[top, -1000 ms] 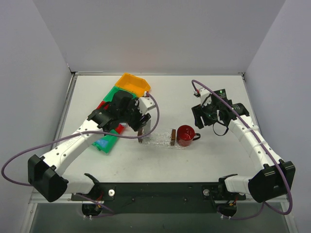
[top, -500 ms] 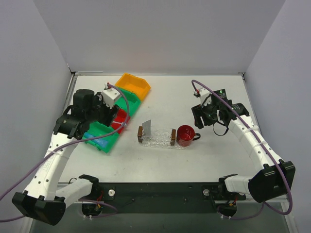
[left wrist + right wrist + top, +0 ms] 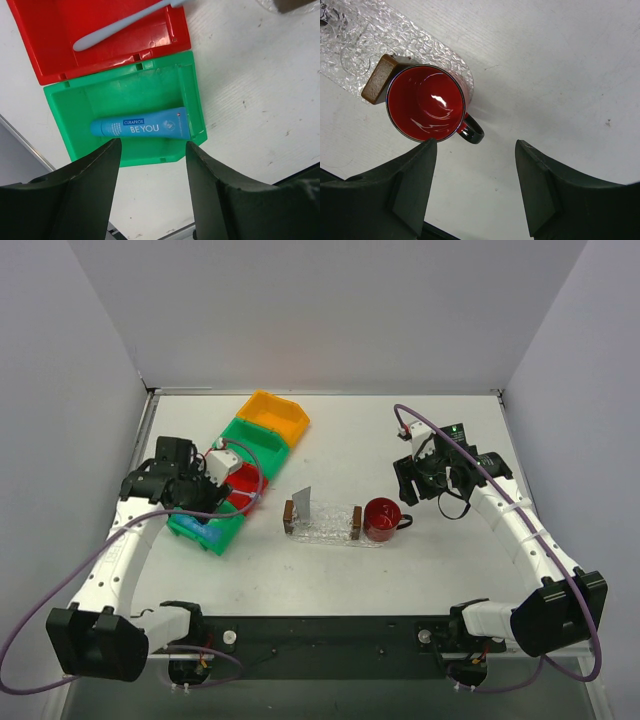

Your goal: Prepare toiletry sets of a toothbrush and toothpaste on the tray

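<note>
Above blue toothpaste, left gripper gapes (empty).

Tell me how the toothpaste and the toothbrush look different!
The toothpaste is a short, wide tube; the toothbrush is a long, thin stick. The toothpaste is bright blue with white letters; the toothbrush is pale and plain. The toothpaste lies in the green bin; the toothbrush lies in the red bin next to it. Both are bluish and rest inside bins.

Blue toothpaste lies flat in the green bin — pale toothbrush (handle only) in red bin.
</note>
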Tool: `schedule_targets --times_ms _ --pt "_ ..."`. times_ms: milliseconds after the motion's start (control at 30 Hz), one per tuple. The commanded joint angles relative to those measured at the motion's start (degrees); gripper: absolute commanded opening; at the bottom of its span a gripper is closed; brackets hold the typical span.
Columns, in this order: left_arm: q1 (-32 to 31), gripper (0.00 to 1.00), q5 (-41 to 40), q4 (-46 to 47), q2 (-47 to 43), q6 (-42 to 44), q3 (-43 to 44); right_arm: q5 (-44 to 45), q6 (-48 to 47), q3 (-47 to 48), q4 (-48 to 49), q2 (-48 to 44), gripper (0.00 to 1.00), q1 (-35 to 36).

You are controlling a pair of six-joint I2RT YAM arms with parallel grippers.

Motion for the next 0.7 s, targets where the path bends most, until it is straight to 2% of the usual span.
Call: schedule_targets --times_ms 0,367,567,667 --pt "1.7 0.64 0.9 -2.1 4.5 9.5 0.3 -1.1 -0.3 0.0 -0.5 0.2 0.59 -0.3" --pt "2.2 0.63 5.0 -9.1 11.2 34.7 2.6 -0.9 -0.4 0.0 -0.6 0.5 0.59 -0.4" --pt "2.2 0.64 5.9 -13.9 17.5 41.0 3.5 -0.7 -0.5 -0.1 -0.7 0.6 0.59 -0.4" --pt "2.3 0.63 6.6 -13.2 18.9 42.7 3.1 -0.6 -0.6 -0.1 -0.6 0.9 0.59 -0.5"
